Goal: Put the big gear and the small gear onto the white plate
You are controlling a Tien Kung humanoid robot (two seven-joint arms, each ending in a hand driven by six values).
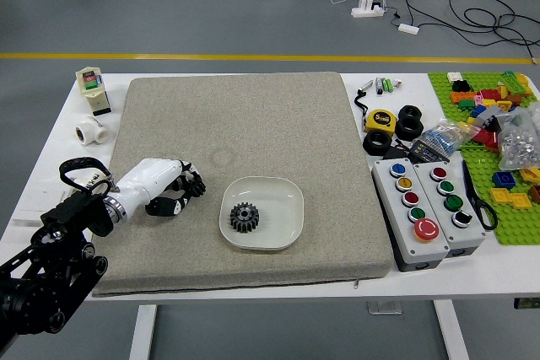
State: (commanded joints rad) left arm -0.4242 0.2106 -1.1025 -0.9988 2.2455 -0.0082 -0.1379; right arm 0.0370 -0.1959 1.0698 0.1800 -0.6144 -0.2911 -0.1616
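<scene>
My left hand (187, 190) is over the grey mat, left of the white plate (287, 217) and apart from it. Its white back faces up, and its black-tipped fingers are curled around a small dark toothed piece, which looks like the small gear (196, 183); the fingers hide part of it. Inside the plate, toward its left side, lies the big gear (245, 217), black and flat.
On the right stand two button boxes (413, 217), black rings, a yellow tape measure (380, 121) and a green board with bricks (515, 229). A white pipe fitting (91, 131) and a small bottle (94, 90) stand at the left edge.
</scene>
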